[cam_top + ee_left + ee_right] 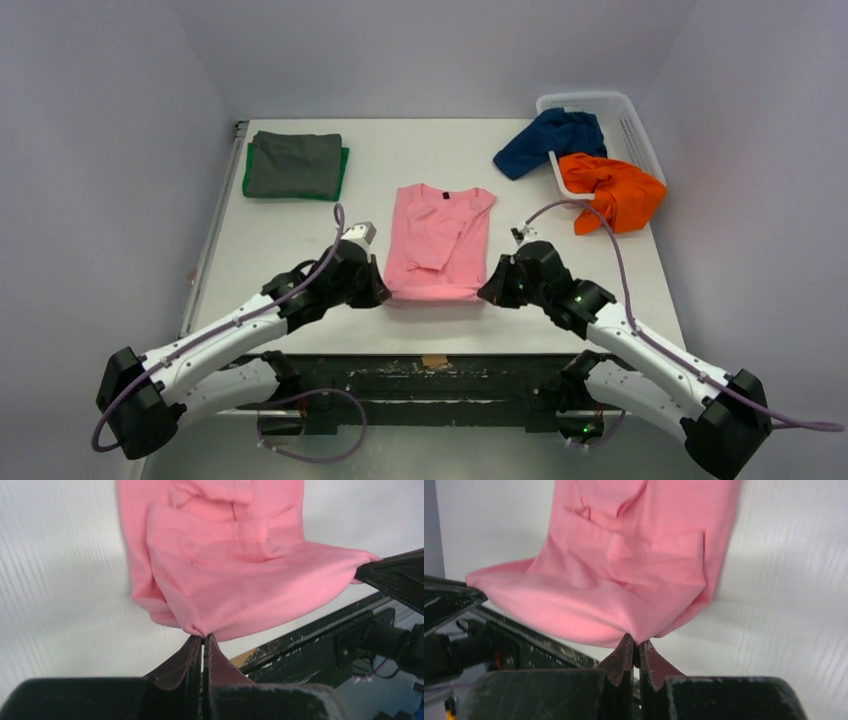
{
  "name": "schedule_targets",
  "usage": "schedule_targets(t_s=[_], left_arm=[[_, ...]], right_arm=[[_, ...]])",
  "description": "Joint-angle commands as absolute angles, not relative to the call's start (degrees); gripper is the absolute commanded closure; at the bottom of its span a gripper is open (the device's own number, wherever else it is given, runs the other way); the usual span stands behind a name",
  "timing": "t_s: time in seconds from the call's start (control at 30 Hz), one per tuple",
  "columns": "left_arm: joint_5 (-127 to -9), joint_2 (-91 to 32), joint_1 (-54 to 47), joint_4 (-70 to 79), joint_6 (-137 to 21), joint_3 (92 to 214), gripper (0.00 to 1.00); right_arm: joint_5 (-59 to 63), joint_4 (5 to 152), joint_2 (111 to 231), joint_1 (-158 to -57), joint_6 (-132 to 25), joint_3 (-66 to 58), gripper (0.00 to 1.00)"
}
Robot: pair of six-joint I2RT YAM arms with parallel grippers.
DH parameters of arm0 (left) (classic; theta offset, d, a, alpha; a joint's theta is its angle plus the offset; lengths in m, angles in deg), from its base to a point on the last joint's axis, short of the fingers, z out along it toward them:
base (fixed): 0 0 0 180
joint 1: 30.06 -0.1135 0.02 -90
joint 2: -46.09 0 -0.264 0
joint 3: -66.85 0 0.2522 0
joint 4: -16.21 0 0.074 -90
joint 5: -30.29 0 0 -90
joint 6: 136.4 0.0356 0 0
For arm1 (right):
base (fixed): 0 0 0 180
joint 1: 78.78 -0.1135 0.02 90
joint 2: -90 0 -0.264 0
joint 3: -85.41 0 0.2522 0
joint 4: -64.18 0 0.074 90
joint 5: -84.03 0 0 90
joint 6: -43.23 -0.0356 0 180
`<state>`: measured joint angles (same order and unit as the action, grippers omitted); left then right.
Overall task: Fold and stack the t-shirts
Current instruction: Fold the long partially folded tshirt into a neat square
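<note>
Both arms have a grip on the pink t-shirt. The left pincer is pinched together on its lower left corner and the right pincer is pinched together on its lower right corner. In each wrist view the two fingers meet at their tips with a small tuck of pink cloth caught between them. The hem hangs slack from one grip to the other, lifted off the surface.

The white bench fills the middle of the top view. The pink t-shirt lies at its centre with the collar toward the top of the frame. Both sleeves are folded in over the body, so the shirt forms a narrow upright rectangle.

At the upper right, the white mesh basket sits at the bench's far corner. The orange t-shirt is crumpled and spills over the basket's lower edge onto the bench. The navy blue t-shirt is bunched too and hangs over the basket's left rim.

At the upper left, well apart from the rest, the dark grey t-shirt lies folded flat. It sits on top of the folded green t-shirt, of which only thin edges show.
</note>
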<state>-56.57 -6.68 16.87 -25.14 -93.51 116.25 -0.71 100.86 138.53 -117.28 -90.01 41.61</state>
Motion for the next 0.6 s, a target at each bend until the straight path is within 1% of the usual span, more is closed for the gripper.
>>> schedule_targets(t_s=[0.0, 0.1, 0.17, 0.47, 0.57], left_arm=[[-53.3, -13.5, 12.1, -22.5, -87.7, 125.4, 1.0], [-56.3, -19.4, 6.7, -21.8, -85.6, 130.7, 1.0], [-56.2, -22.8, 5.1, -21.0, -83.9, 134.0, 1.0], [-56.6, -40.6, -0.3, -22.0, -79.3, 151.1, 1.0], [-58.7, -45.6, -2.1, -21.8, -78.6, 155.3, 1.0]], right_arm=[[-12.0, 96.7, 143.9, -114.1, -89.1, 33.5, 1.0], [-8.5, 94.5, 148.3, -108.3, -87.5, 30.6, 1.0], [-6.2, 91.5, 150.9, -105.0, -86.4, 29.2, 1.0], [-6.1, 87.7, 164.2, -98.8, -82.2, 17.8, 1.0], [-3.2, 85.8, 168.7, -96.5, -81.9, 15.6, 1.0]])
